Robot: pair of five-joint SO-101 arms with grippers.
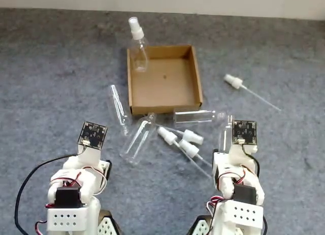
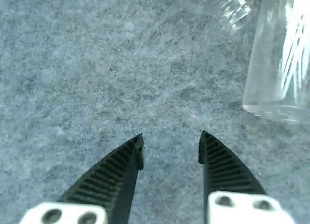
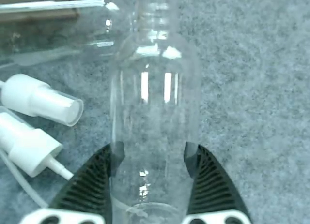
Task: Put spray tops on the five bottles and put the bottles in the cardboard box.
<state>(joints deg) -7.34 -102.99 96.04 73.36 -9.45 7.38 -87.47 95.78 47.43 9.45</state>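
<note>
The cardboard box (image 1: 197, 77) lies open at the table's middle. One bottle with a spray top (image 1: 138, 47) stands at the box's far left corner. Three bare clear bottles lie in front of the box: one (image 1: 118, 108) to the left, one (image 1: 138, 140) beside it, one (image 1: 198, 116) along the box's front wall. My right gripper (image 3: 151, 154) is shut on a fourth clear bottle (image 3: 155, 103), its fingers against both sides. My left gripper (image 2: 170, 144) is open over bare carpet, near a bottle's base (image 2: 278, 64). Loose spray tops (image 1: 189, 148) lie between the arms; two of them (image 3: 41, 105) are beside the held bottle.
Another spray top (image 1: 234, 82) with its long tube lies to the right of the box. The grey carpet (image 1: 61, 67) is bare to the left and at the far right. Both arm bases (image 1: 71, 204) stand at the near edge.
</note>
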